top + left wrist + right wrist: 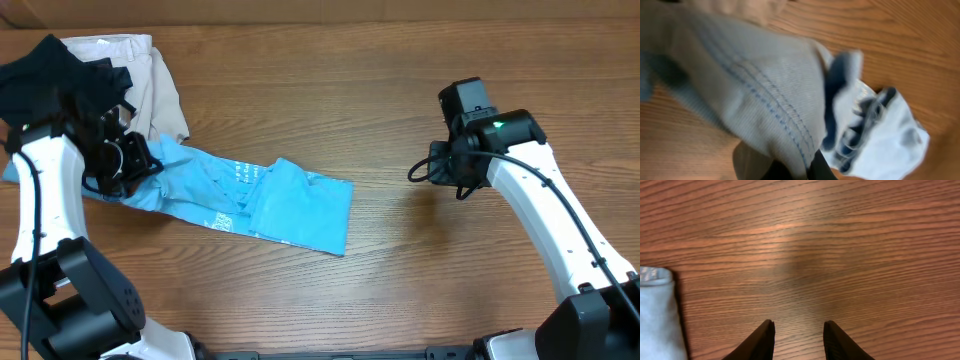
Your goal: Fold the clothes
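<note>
the wooden table (pixel 380 60) fills every view, brown with a long straight grain, and no more of the room shows than its top. only the overhead view takes in the whole t-shirt (pixel 285 205): light sky-blue, lying left of the middle as a long rumpled band, its right end folded into a flatter panel, with small white print too fine to read. the right wrist view catches just a pale corner of it at the lower left edge. the left wrist view shows it very close and blurred, a stitched hem running down into the dark fingers at the bottom edge. behind the shirt's left end, at the far left corner, lie beige trousers (pixel 155 85) with a black garment (pixel 45 75) on them, partly covered by the left arm. the left gripper (pixel 138 162) is clamped tight on the shirt's left end; the contact itself is cut off by the frame edge. the right gripper (pixel 415 175) hangs well apart from the shirt, jaws partly spread over bare wood, holding nothing.
</note>
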You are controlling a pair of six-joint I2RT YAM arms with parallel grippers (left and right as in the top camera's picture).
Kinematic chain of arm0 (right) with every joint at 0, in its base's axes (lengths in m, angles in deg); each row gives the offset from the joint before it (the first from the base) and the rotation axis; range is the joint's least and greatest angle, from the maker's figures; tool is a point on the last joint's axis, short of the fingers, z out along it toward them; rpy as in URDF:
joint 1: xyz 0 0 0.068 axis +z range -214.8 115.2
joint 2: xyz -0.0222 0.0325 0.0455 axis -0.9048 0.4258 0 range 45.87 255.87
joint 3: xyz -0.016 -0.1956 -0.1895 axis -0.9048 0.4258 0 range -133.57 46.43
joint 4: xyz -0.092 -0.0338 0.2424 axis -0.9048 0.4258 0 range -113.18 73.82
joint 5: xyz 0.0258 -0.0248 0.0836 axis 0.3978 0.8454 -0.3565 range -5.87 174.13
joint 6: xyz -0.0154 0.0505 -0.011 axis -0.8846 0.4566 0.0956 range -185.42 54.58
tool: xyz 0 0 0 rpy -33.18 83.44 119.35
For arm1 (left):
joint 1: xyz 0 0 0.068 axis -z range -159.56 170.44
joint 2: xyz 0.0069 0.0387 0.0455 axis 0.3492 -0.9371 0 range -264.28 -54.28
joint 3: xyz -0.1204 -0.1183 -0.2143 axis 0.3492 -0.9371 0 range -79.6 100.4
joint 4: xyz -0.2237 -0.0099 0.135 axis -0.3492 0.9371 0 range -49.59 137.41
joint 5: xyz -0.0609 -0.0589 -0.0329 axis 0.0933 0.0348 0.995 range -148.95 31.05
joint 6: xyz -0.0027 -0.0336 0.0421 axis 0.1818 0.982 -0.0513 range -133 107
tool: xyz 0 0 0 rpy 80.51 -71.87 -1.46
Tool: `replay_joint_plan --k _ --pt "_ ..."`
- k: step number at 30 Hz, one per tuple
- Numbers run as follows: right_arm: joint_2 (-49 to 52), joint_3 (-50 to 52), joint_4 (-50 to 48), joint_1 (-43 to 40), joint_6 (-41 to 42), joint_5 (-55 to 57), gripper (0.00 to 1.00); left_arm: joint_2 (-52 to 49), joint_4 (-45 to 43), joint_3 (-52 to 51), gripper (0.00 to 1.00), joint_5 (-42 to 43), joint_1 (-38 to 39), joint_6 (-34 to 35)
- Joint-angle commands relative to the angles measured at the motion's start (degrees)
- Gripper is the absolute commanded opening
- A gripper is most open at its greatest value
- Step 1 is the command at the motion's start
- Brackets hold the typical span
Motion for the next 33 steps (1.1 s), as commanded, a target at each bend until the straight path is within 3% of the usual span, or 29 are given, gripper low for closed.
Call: replay_joint_plan --k 1,9,18,28,33 --pt "-0.3 -0.5 -0.2 -0.4 0.2 0.6 0.35 0.0 4.0 2.0 0.05 -0.1 6.7 1.1" --pt "-0.3 -0.5 0.9 -0.4 0.2 0.4 0.35 -0.1 5.9 1.6 0.05 -7.4 25.6 7.1" --pt "-0.3 -0.5 2.8 -0.3 0.0 0.4 0.35 -0.1 2.6 1.6 0.06 -18.0 39.9 21.2" --pt "-0.3 -0.5 2.8 -0.3 0.0 0.4 0.35 -0.1 5.0 2.9 0.04 -16.7 42.5 27.9" --pt "-0.3 -0.5 2.8 -0.3 0.0 0.4 0.35 -0.1 9.2 7.7 0.04 -20.0 42.5 31.0"
